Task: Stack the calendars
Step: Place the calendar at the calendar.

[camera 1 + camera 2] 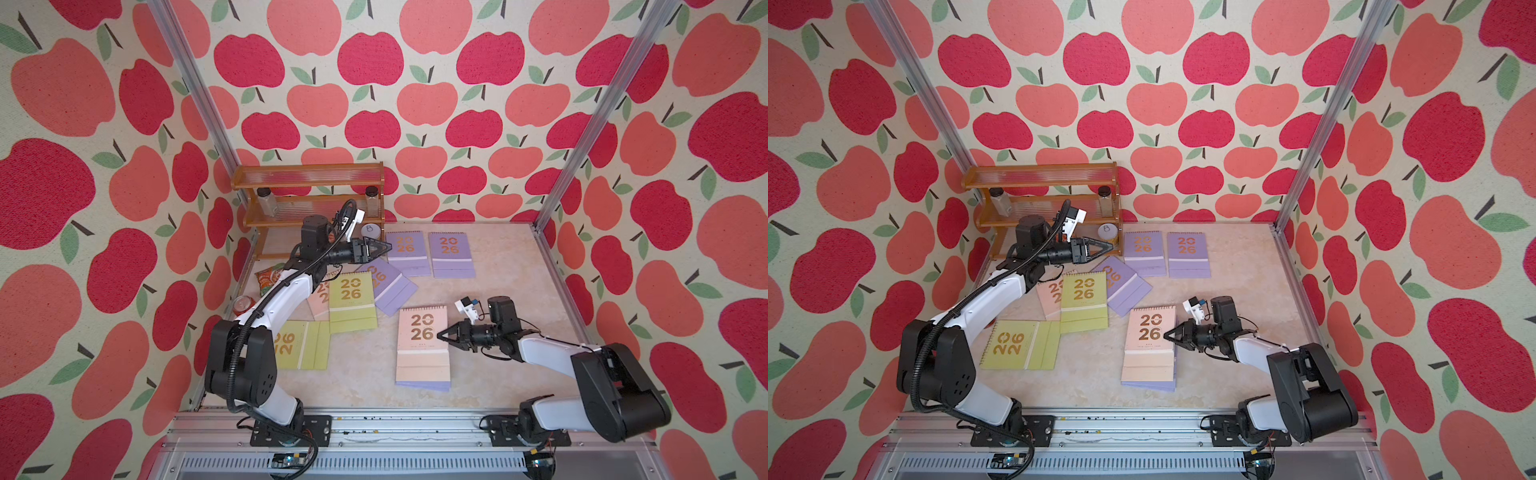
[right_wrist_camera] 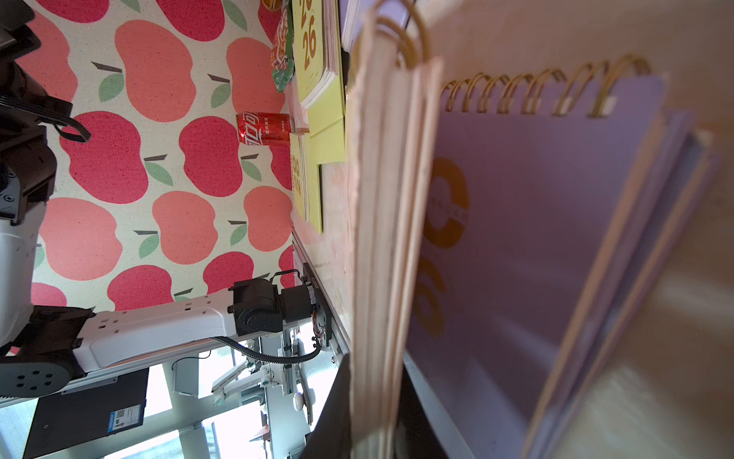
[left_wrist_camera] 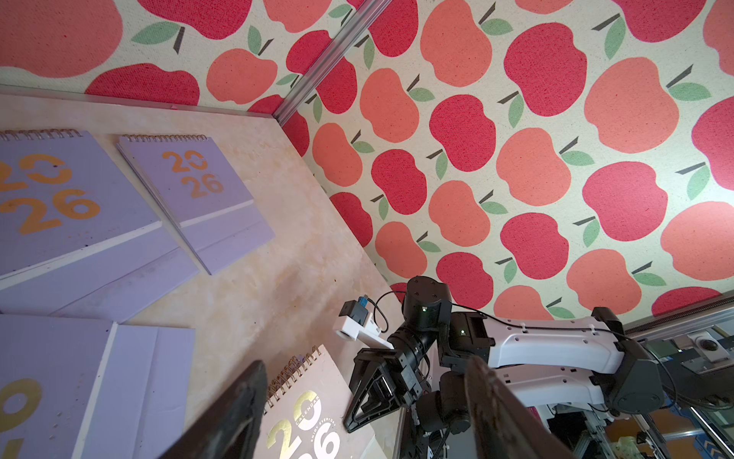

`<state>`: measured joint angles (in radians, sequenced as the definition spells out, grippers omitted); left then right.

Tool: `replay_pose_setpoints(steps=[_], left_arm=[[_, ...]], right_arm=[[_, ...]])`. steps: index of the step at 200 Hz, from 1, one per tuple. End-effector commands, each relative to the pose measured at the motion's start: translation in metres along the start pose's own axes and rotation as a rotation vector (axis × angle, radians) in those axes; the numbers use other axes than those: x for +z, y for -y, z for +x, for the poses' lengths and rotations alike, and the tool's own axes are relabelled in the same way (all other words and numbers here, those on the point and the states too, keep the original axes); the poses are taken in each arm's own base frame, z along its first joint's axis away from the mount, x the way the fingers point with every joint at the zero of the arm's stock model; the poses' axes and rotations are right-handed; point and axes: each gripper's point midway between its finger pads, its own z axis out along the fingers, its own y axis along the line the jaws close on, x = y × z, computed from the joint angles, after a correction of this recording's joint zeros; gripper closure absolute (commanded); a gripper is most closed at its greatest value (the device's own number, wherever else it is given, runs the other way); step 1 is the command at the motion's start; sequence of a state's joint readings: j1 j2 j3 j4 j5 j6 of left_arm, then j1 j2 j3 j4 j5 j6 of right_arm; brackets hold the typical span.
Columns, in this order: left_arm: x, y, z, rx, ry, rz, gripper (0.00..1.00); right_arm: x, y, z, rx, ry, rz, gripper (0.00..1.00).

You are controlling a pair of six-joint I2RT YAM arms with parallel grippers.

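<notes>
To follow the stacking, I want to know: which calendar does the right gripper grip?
The pale pink calendar over a lilac one: the right gripper pinches its edge. The other pink calendar lies partly under a yellow-green one.

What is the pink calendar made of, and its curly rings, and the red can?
The pink calendar looks like matte card and paper: the right wrist view shows stacked sheet edges. Its rings look like thin gold-coloured wire, probably metal, since they glint. The red can seems to be glossy printed metal, judging by its shine and shape.
</notes>
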<state>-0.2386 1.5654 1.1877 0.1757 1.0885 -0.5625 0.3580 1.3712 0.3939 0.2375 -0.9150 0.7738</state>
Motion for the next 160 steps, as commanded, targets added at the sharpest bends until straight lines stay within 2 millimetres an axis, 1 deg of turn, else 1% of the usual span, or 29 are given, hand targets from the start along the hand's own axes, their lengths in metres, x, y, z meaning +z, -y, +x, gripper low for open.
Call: replay_pose_setpoints(steps=[1,66,108,160], left_arm=[[0.001,0.003,-0.003,0.014,0.007,0.010,0.23],[0.002,0.004,-0.003,0.016,0.006,0.012,0.23],[0.002,0.002,-0.001,0.011,0.005,0.010,0.23],[0.003,0.003,-0.001,0.013,0.004,0.011,0.23]], right_arm=[[0.001,0.020,0.011,0.046,-0.021,0.076,0.80],[0.000,0.021,0.007,0.041,-0.005,0.097,0.66],[-0.003,0.022,0.004,0.039,0.007,0.128,0.65],[-0.011,0.025,0.003,0.019,0.025,0.211,0.62]])
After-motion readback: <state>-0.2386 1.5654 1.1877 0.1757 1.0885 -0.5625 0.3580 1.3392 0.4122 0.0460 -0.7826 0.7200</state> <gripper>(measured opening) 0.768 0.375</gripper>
